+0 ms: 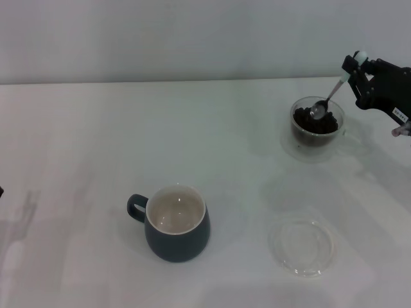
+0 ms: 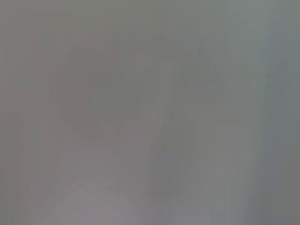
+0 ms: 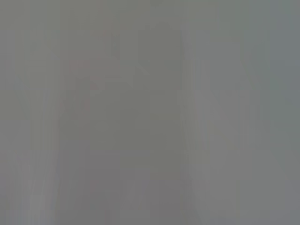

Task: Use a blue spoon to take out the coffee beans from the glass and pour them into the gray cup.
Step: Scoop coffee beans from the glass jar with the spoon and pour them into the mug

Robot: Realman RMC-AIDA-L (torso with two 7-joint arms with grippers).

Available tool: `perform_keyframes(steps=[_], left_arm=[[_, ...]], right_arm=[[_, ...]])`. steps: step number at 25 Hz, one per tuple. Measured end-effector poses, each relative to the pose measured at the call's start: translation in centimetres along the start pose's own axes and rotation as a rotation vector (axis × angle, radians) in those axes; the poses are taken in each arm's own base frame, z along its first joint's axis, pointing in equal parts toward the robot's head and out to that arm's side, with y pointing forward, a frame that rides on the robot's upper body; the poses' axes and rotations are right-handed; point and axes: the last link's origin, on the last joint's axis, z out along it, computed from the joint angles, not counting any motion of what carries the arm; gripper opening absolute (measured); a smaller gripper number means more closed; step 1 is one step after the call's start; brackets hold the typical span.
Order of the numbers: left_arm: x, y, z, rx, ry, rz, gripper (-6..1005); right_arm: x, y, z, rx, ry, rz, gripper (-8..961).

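White counter [image 1: 77, 141] under a pale wall, seen from the head view. Gray cup [image 1: 176, 223] far to the left of the right claw [image 1: 352, 72] and nearer the robot, upright, cream inside bare. Flat clear dish [image 1: 302, 246] nearer the robot, well apart from the claw. Glass [image 1: 316, 122] just left of and below the claw, heaped with coffee beans [image 1: 316, 124]. Blue spoon [image 1: 329, 97] pinched by its pale handle in the closed right claw, slanting down, bowl resting on the beans. Left claw out of sight; wrist views show nothing.
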Motion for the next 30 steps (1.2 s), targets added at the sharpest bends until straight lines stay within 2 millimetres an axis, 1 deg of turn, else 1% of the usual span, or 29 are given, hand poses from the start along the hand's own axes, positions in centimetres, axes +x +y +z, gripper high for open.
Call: perform_keyframes(steps=[11,17,23,30], left_arm=[[0.1,-0.1,0.2,-0.002,0.001,0.006,861],[0.1,-0.1,0.2,0.0,0.001,0.006,862],[0.1,-0.2,0.2,0.001,0.001,0.009,862],[0.1,-0.5,0.1,0.004,-0.001,0.023,862]], right_arm=[[0.4,-0.7,-0.3,0.035,0.032,-0.019,147],[1.3,-0.3,-1.0,0.052,0.048,0.015,147],[1.6,-0.2,-1.1,0.061,0.054,0.132,147],[2.4,-0.7,-1.6,0.106,0.073,0.344,147]])
